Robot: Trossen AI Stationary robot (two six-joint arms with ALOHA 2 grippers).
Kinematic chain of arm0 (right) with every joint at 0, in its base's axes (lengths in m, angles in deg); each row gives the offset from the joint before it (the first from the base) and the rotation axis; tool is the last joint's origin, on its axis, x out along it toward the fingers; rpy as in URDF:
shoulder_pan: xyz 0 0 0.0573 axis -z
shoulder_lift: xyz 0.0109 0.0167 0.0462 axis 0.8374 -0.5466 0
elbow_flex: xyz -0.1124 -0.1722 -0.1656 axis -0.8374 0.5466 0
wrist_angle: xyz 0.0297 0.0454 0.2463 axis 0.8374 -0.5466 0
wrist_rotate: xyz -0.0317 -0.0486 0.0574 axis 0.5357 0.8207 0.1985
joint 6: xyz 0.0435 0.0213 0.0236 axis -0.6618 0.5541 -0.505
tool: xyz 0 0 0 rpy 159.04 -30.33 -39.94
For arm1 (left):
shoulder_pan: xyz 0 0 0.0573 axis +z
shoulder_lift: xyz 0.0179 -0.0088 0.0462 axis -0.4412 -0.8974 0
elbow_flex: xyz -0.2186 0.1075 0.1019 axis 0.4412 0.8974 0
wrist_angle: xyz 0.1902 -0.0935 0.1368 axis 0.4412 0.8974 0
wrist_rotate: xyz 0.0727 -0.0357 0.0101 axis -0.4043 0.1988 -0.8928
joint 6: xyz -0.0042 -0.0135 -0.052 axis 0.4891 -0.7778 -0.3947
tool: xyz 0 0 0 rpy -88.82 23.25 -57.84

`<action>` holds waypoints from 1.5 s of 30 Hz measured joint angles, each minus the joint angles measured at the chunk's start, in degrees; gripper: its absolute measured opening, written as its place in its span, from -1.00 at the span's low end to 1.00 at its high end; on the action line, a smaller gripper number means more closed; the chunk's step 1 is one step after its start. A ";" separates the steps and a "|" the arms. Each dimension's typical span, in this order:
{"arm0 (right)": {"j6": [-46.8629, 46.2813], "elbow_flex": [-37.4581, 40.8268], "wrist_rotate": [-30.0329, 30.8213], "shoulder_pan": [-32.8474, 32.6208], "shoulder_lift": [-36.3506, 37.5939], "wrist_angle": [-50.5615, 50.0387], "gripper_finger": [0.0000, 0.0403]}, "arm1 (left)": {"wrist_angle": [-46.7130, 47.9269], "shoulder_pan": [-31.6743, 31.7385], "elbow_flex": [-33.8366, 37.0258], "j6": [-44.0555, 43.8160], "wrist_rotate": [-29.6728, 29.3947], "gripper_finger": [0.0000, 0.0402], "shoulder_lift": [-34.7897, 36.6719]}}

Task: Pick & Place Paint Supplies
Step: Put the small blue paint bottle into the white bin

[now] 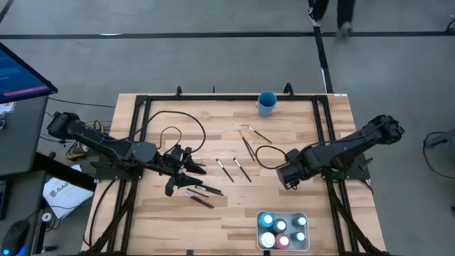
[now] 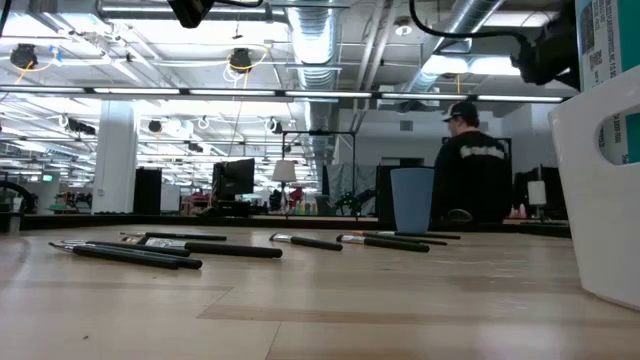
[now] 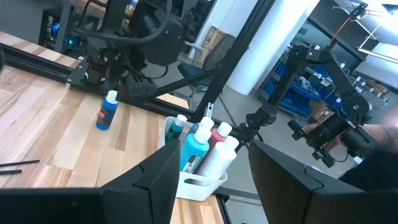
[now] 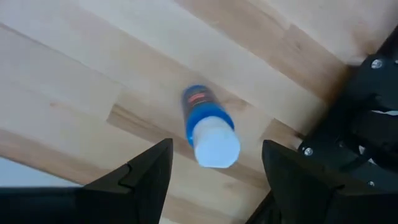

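Note:
A blue paint bottle (image 4: 208,127) with a white cap stands upright on the wooden table right under my right gripper (image 4: 216,147). That gripper points down and is open, one finger on either side of the bottle and above it. The same bottle (image 3: 107,112) shows in the left wrist view. My left gripper (image 1: 186,165) hangs level over the table's left half, open and holding nothing. Thin dark paintbrushes (image 1: 226,168) lie flat on the table between the arms, with more of them (image 1: 202,195) near my left gripper. Several paint bottles (image 1: 281,229) stand in the white tray (image 1: 259,232).
A blue cup (image 1: 266,104) stands at the table's far edge. The white tray sits at the near edge, right of centre. A black frame (image 1: 142,107) runs round the table. A person (image 2: 470,165) stands beyond the far side. A monitor (image 1: 21,71) is off to the left.

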 joint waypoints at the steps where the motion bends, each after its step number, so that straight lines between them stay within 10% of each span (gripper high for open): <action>1: 0.17 0.52 -0.33 0.00 0.00 1.37 0.19 | 0.02 0.00 0.00 0.00 0.00 -0.10 0.00; 28: 1.49 2.80 -1.79 -0.11 -0.04 4.00 -0.44 | 0.02 0.00 0.02 0.01 -0.28 -0.10 0.00; 45: -4.61 -20.29 -0.30 -11.52 -0.04 -2.67 -0.42 | -0.08 -0.02 0.00 -0.64 -0.24 -0.10 0.00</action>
